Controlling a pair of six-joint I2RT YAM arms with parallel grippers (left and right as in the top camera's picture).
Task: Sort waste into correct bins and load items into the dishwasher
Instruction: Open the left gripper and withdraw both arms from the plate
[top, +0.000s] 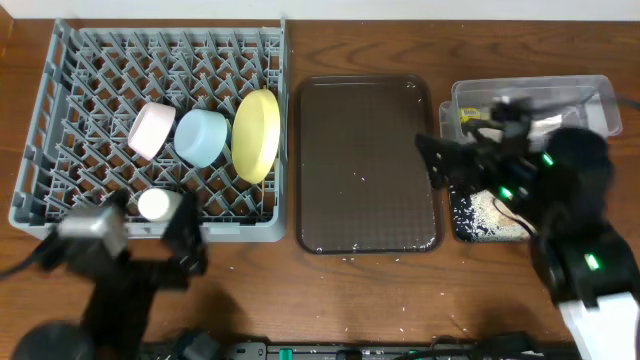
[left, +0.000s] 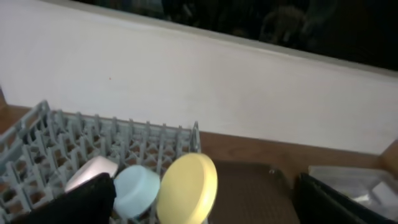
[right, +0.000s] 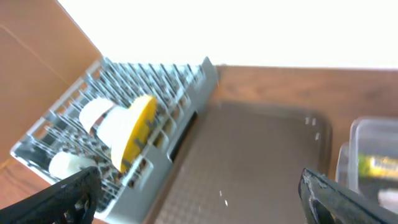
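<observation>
The grey dishwasher rack (top: 60, 120) at the left holds a pink bowl (top: 150, 130), a blue bowl (top: 200, 135), a yellow plate (top: 256, 135) on edge and a white cup (top: 158, 205). My left gripper (top: 150, 225) stands open and empty at the rack's front edge, high above the cup. In the left wrist view its fingers (left: 81, 202) frame the blue bowl (left: 138, 190) and the plate (left: 188, 186). My right gripper (top: 455, 150) hangs open and empty over the bins' left side. A green-yellow wrapper (top: 470, 117) lies in the clear tub (top: 590, 95). Rice lies in the black tray (top: 465, 232).
The dark brown serving tray (top: 368, 165) lies between the rack and the bins, with a few rice grains on it. More grains are scattered on the wooden table (top: 400, 300) in front of it. A white wall (left: 217, 87) rises behind the table.
</observation>
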